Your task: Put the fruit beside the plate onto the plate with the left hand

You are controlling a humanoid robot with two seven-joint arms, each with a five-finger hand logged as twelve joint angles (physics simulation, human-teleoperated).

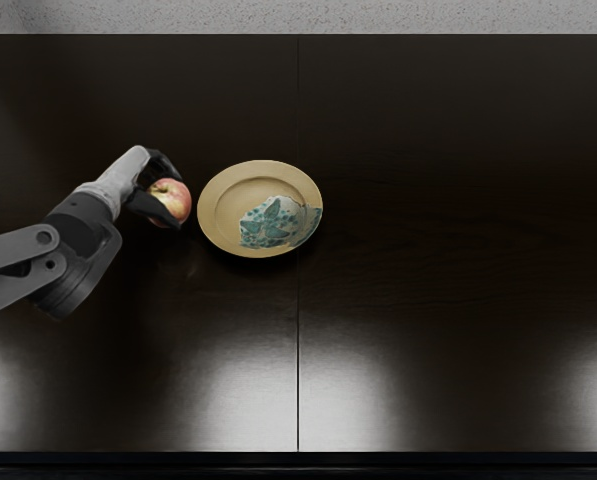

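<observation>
Dark glossy counter (pixel 428 330): left hand (pixel 146 188) with fingers clamped round a red-yellow apple (pixel 172 198), just left of the yellow plate (pixel 218 192), whose right half bears a teal-patterned patch (pixel 273 222).
</observation>
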